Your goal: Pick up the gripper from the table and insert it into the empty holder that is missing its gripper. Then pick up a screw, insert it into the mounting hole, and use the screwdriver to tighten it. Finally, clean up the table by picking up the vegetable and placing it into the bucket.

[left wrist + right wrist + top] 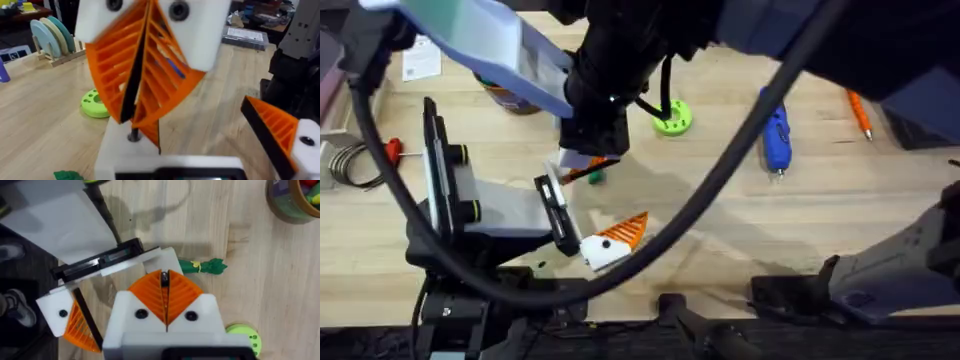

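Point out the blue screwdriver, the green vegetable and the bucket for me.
screwdriver [775, 133], overhead view, middle of its blue body.
vegetable [202, 266], right wrist view, its knotted middle.
bucket [282, 204], right wrist view, its olive side wall.

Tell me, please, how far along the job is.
Nothing looks finished. The right end effector is shut on a small dark screw at the white holder: insertion in hand. Left: screwing with the blue pen-shaped screwdriver, and the dark green toy vegetable, outside the olive-green tin bucket.

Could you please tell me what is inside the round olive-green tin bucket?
Inside the round olive-green tin bucket, red, yellow and green toy pieces show above its rim; whatever lies deeper is covered by its wall.
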